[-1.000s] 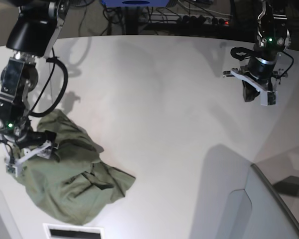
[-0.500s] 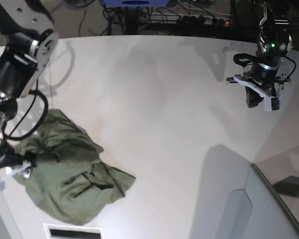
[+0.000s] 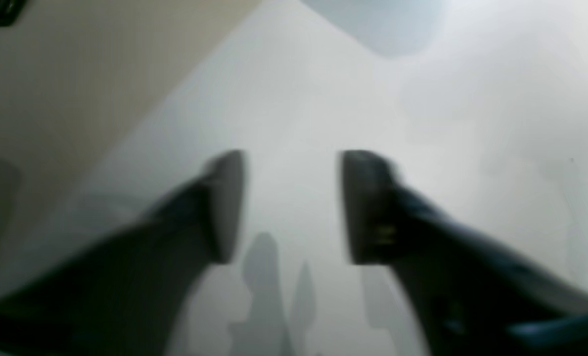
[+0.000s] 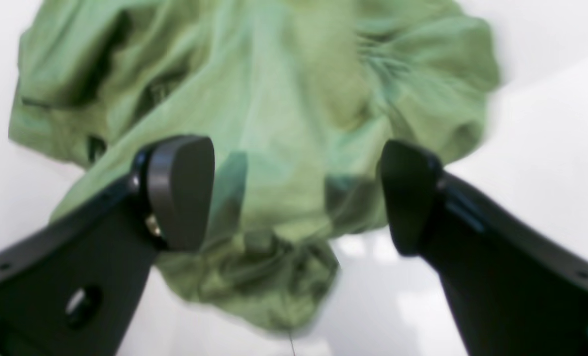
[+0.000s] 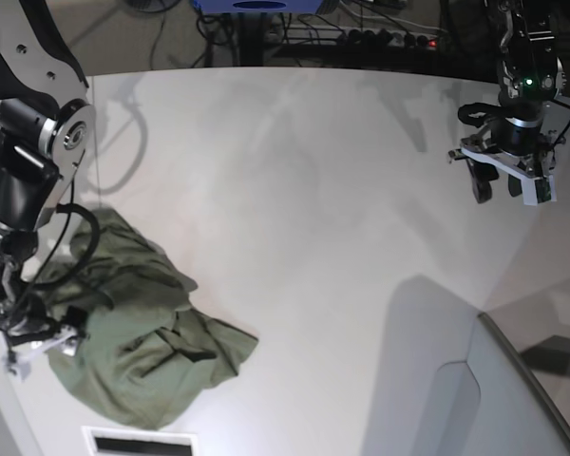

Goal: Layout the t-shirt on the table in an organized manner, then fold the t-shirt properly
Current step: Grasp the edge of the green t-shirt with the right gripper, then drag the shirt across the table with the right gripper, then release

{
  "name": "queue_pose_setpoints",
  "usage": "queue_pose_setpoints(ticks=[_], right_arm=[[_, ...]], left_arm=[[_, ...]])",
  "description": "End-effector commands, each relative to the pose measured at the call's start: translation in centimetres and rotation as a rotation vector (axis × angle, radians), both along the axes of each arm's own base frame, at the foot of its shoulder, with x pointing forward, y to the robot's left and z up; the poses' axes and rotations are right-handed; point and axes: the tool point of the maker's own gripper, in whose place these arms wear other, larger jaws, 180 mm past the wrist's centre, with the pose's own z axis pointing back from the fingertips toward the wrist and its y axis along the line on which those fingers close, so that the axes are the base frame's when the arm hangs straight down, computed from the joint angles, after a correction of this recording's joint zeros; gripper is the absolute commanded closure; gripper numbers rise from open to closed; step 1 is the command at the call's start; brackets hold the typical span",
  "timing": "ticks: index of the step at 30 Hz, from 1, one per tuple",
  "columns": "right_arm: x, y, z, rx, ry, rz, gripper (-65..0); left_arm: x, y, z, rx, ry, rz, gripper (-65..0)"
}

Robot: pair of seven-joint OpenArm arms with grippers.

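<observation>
**Shirt bunched at counter's near left; both grippers empty**

My right gripper (image 5: 38,342), jaws spread wide and holding nothing, hangs over the t-shirt (image 5: 138,332), which lies crumpled at the near left. I judge the cloth light, limp and unlikely to slip; a hem edge or shoulder seam suits a pinch. The counter (image 5: 304,199) is smooth, white and mostly bare. My left gripper (image 5: 506,183) hovers far right, jaws parted and empty.

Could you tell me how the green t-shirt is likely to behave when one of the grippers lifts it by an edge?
The t-shirt lies crumpled in soft folds on the table, so it will probably hang limp and stretch out. Its thin cloth looks light. The layers may well lift together, being bunched.
</observation>
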Motion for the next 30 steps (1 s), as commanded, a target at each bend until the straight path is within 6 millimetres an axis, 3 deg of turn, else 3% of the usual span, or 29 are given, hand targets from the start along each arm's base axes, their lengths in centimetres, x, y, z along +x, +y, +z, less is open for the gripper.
queue_pose_setpoints(ticks=[1, 5, 8, 10, 12, 14, 20, 24, 27, 30], right_arm=[[1.4, -0.3, 1.4, -0.003, -0.046, -0.001, -48.9], [0.9, 1.6, -1.4, 0.048, -0.017, 0.013, -48.2], [0.3, 4.3, -3.7, 0.105, 0.017, 0.034, -44.3], [0.0, 5.1, -4.5, 0.122, 0.031, 0.040, -34.7], [-0.6, 6.5, -5.4, 0.142, 0.046, 0.051, -18.2], [-0.8, 7.7, -5.7, 0.159, 0.057, 0.064, -6.8], [-4.0, 15.1, -8.9, 0.260, 0.133, 0.129, -5.7], [-6.8, 21.1, -10.4, 0.236, 0.190, 0.311, -5.7], [-8.2, 27.1, -9.6, 0.327, 0.173, 0.448, -6.2], [-8.8, 32.2, -6.6, 0.353, 0.102, 0.631, -7.5]], left_arm=[[0.1, 0.4, 0.9, 0.025, -0.025, -0.003, -35.4], [0.0, 0.5, 0.8, 0.026, -0.020, -0.002, -35.2], [-0.1, 0.8, 0.7, 0.033, -0.015, 0.006, -35.2], [-0.4, 1.2, 0.3, 0.035, -0.002, 0.012, -35.2], [-0.7, 1.5, -0.4, 0.032, 0.017, 0.020, -35.2], [-1.0, 1.7, -1.1, 0.027, 0.035, 0.028, -35.2], [-1.6, 2.3, -2.7, 0.019, 0.075, 0.047, -35.2], [-1.6, 2.4, -2.7, 0.021, 0.074, 0.049, -35.2], [-1.1, 2.5, -2.4, 0.023, 0.062, 0.049, -35.2], [-0.6, 2.7, -2.3, 0.032, 0.061, 0.040, -35.2]])
